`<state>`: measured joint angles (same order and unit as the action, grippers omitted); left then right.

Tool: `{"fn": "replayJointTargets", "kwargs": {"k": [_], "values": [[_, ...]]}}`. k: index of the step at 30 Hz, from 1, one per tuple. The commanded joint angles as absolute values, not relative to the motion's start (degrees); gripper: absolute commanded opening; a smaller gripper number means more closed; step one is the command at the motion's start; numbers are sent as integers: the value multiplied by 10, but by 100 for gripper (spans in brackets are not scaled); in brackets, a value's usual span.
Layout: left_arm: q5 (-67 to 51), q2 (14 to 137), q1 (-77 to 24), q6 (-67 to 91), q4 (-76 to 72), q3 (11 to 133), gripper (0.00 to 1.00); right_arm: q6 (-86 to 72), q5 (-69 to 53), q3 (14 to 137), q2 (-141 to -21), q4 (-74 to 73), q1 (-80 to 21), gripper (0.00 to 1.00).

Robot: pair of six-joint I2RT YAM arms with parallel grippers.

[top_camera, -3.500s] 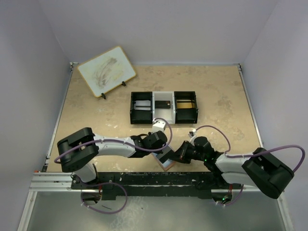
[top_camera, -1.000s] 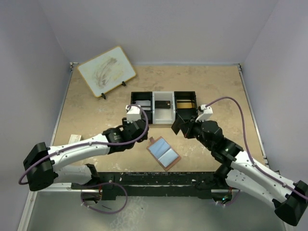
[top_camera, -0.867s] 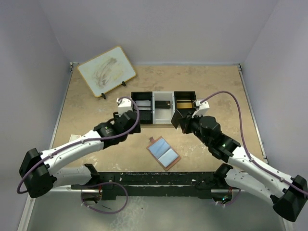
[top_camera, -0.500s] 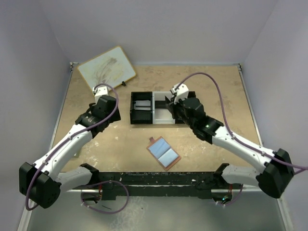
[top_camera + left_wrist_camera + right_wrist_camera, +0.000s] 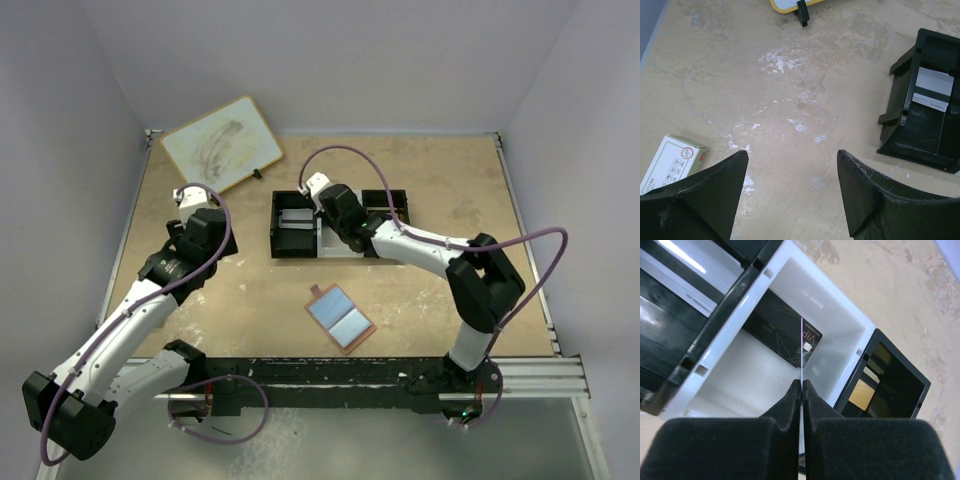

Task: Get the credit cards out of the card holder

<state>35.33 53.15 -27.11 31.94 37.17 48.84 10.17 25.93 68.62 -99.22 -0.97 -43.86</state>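
Tray (image 5: 290, 252) is the reference point here. Right end effector (image 5: 802, 385) hangs over its white middle section, pinching a thin card (image 5: 802, 350) that shows edge-on, with a dark card (image 5: 782, 332) lying flat underneath. Left end effector (image 5: 791, 156) is spread wide and holding nothing, over bare worktop (image 5: 790, 100) off the tray's left side. Card holder (image 5: 340, 318) lies open on the near side of the tray, well apart from both arms.

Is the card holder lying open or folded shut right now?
Open: the card holder lies spread flat, its grey-blue inside facing up.
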Motion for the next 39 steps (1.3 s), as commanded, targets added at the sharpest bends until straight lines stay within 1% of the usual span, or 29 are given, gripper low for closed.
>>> {"fn": "replayJointTargets", "kwargs": {"k": [1, 6, 15, 19, 25, 30, 33, 36, 39], "values": [[372, 540, -271, 313, 368, 492, 70, 192, 297, 723, -1003, 18, -437, 0], [371, 541, -270, 311, 368, 492, 70, 237, 281, 735, -1048, 42, -436, 0], [368, 539, -270, 309, 367, 491, 71, 311, 297, 738, -1100, 88, -426, 0], [367, 539, -270, 308, 367, 491, 71, 330, 299, 743, -1115, 106, -426, 0], [367, 540, -270, 307, 366, 491, 71, 336, 277, 760, -1143, 94, -425, 0], [366, 542, -270, 306, 366, 491, 71, 337, 249, 759, -1144, 85, -424, 7], [366, 545, -270, 306, 366, 491, 71, 332, 236, 756, -1136, 75, -421, 16], [366, 546, -270, 306, 366, 491, 71, 323, 221, 752, -1118, 64, -417, 28], [366, 547, -270, 305, 366, 491, 71, 313, 217, 750, -1102, 57, -415, 33]]}}
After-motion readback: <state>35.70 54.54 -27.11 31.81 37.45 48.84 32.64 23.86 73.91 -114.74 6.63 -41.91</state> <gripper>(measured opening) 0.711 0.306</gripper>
